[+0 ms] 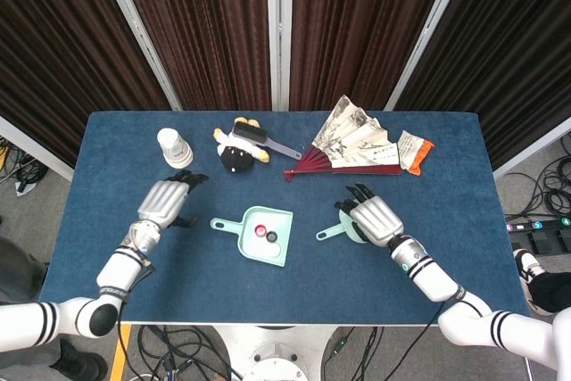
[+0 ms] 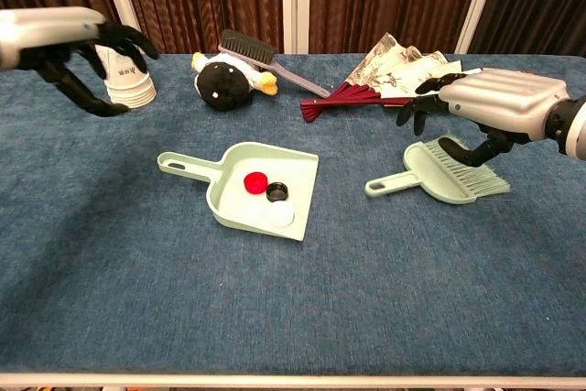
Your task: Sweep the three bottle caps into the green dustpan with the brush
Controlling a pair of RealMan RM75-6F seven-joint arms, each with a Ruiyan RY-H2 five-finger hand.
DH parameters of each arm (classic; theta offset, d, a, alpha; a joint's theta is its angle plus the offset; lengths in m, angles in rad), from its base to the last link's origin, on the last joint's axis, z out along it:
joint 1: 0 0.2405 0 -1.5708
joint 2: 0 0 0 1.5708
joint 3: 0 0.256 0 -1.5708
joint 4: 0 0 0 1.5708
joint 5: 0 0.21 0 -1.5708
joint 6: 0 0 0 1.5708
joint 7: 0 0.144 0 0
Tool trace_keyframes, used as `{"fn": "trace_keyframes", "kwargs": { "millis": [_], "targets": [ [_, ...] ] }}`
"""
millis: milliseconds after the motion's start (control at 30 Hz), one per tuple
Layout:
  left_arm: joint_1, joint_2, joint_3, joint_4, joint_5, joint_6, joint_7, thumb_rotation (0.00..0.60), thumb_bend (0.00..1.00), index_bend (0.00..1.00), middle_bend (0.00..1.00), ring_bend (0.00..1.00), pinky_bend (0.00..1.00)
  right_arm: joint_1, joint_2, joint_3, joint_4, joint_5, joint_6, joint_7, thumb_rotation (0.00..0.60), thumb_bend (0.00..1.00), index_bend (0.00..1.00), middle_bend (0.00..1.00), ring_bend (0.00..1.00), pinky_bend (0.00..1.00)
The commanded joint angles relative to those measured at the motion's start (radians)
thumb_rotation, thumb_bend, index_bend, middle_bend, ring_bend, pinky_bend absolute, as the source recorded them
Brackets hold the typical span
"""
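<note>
Lying flat on the blue counter (image 2: 302, 309), the green dustpan (image 2: 236, 191) is pointing its handle toward the robot's left side, and it is holding all three bottle caps: a red cap (image 2: 255, 179), a black cap (image 2: 276, 192) just beside it, and a white cap (image 2: 279, 214) nearest the pan's open lip. In the head view the same pan (image 1: 278, 251) is sitting at the middle of the counter (image 1: 446, 167), with nothing touching it.

The brush (image 2: 443, 179) is lying on the counter well to the right of the pan, bristles pointing away from it and handle angled back toward it. The right hand (image 2: 490, 103) is hovering just over the bristle end with its fingers spread and holding nothing; from the chest view I cannot tell whether a fingertip is touching the brush. The head view is showing this hand (image 1: 375, 220) palm-down over the brush (image 1: 332, 231).

The left hand (image 2: 78, 48) is raised well apart from the pan, fingers splayed and gripping nothing, in front of a stack of paper cups (image 2: 125, 70). Seen from above, this hand (image 1: 163, 203) is hanging near the counter's left side.

Along the far edge a plush penguin (image 2: 222, 84) is lying with a grey brush (image 2: 265, 59) resting across it, next to a folding fan (image 2: 385, 75) and a snack packet (image 1: 415, 151).
</note>
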Motion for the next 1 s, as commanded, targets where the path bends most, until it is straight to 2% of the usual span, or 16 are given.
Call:
{"fn": "trace_keyframes", "kwargs": {
  "millis": [33,200,333,533,767,1000],
  "targets": [
    [0.055,0.041,0.011,0.009,0.038,0.056,-0.019,0.6,0.27,0.16,0.2,0.1,0.24,-0.028,0.026,0.011,-0.029,0.012,0.051,-0.003,0.6,0.48,0.01,0.16,0.0,0.0],
    [0.155,0.071,0.027,0.07,0.096,0.172,-0.05,0.6,0.25,0.19,0.21,0.1,0.23,-0.11,0.109,0.029,-0.066,0.019,0.185,0.047,0.6,0.35,0.01,0.16,0.0,0.0],
    [0.241,0.071,0.043,0.117,0.161,0.274,-0.091,0.6,0.24,0.21,0.21,0.1,0.22,-0.187,0.17,0.039,-0.089,0.029,0.29,0.11,0.6,0.32,0.05,0.21,0.0,0.0],
    [0.367,0.066,0.075,0.157,0.266,0.415,-0.143,0.6,0.24,0.22,0.22,0.1,0.21,-0.306,0.251,0.02,-0.139,0.012,0.438,0.152,0.6,0.17,0.06,0.19,0.0,0.0],
    [0.499,0.055,0.13,0.125,0.366,0.538,-0.109,0.6,0.23,0.23,0.21,0.1,0.16,-0.45,0.301,-0.031,-0.206,-0.028,0.589,0.183,0.6,0.16,0.06,0.17,0.0,0.0],
    [0.584,0.056,0.148,0.06,0.417,0.599,-0.064,0.6,0.22,0.23,0.21,0.1,0.15,-0.551,0.303,-0.055,-0.221,-0.037,0.672,0.232,0.6,0.16,0.06,0.17,0.0,0.0]
  ]
}}
